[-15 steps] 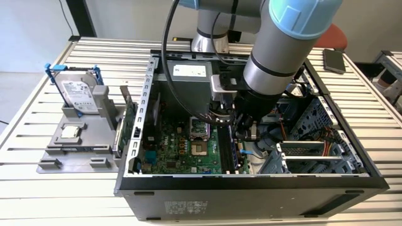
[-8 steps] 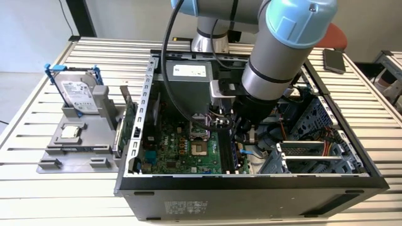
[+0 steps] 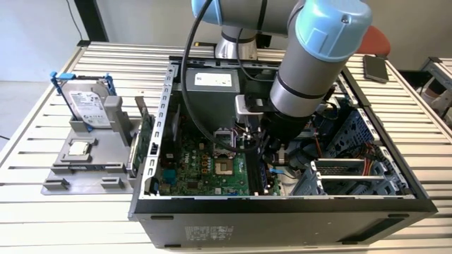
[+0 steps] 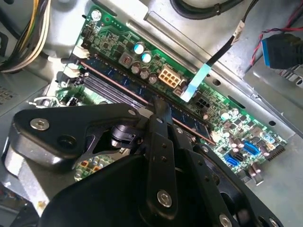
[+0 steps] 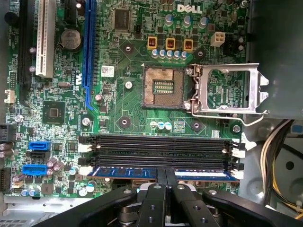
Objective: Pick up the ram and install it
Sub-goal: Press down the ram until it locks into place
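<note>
Black gripper (image 5: pixel 165 177) fingers sit nearest the lens in both wrist views, pinched together on the ram (image 5: pixel 128 172), a dark stick with blue labels standing in the outermost of the motherboard's (image 5: pixel 123 113) four memory slots (image 5: pixel 161 146). In the exterior view, the grey parts tray (image 3: pixel 92 174) lies at the exterior view's left, the open computer case (image 3: pixel 282 206) right of it.

Three memory slots (image 5: pixel 161 149) lie bare beside the ram (image 5: pixel 128 172); the raised socket frame (image 5: pixel 229 90) stands near; cables (image 5: pixel 279 156) crowd the slots' end.
</note>
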Action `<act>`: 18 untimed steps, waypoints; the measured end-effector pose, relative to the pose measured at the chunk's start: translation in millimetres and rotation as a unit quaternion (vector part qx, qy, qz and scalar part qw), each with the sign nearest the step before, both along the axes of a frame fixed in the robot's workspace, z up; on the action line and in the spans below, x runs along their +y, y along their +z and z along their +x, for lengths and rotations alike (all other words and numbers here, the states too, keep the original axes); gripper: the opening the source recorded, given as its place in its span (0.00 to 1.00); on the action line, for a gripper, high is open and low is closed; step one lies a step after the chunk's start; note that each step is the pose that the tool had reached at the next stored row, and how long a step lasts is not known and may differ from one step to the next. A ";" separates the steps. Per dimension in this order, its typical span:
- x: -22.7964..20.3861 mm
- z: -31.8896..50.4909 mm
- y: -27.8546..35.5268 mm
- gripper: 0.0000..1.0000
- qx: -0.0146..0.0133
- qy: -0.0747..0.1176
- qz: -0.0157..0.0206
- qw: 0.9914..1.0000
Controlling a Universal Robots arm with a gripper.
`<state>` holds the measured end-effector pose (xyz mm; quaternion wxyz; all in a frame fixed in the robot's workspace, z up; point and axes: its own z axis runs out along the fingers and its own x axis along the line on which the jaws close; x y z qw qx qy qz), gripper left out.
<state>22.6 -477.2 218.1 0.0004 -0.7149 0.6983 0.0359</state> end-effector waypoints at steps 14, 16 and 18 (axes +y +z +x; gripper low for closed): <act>0.2 0.1 47.0 0.00 0.000 0.000 0.001 1.000; 0.2 0.1 56.2 0.00 0.000 0.000 0.001 1.000; 0.2 0.1 65.1 0.00 0.000 0.000 0.001 1.000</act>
